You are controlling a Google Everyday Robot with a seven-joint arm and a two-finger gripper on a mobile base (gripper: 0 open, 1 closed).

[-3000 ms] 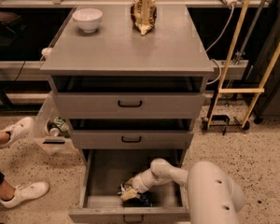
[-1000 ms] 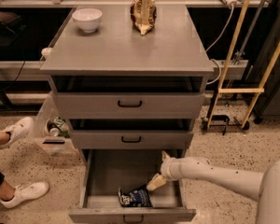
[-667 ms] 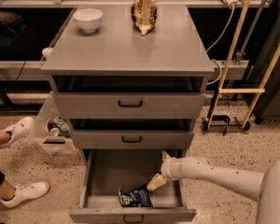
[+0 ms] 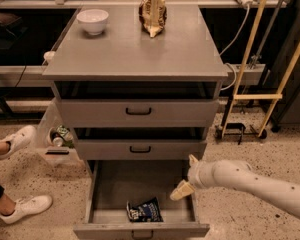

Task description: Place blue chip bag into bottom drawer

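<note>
my tool [image 4: 187,175] hangs over the right side of the open bottom drawer [image 4: 120,184], spread wide and grasping nothing. the blue bag [image 4: 145,210] lies flat on the drawer floor near the front, apart from my tool. it is glossy dark blue, crumpled, with white lettering. on the tabletop [image 4: 135,49] stand a white bowl [image 4: 92,20] and a brown bag [image 4: 152,14].

speckled floor [image 4: 285,149], grey cabinet [image 4: 135,54], yellow frame [image 4: 250,96] beside it.

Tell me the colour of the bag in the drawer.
Dark blue bag, white lettering, camera view; gripper hovers beside it.
</note>
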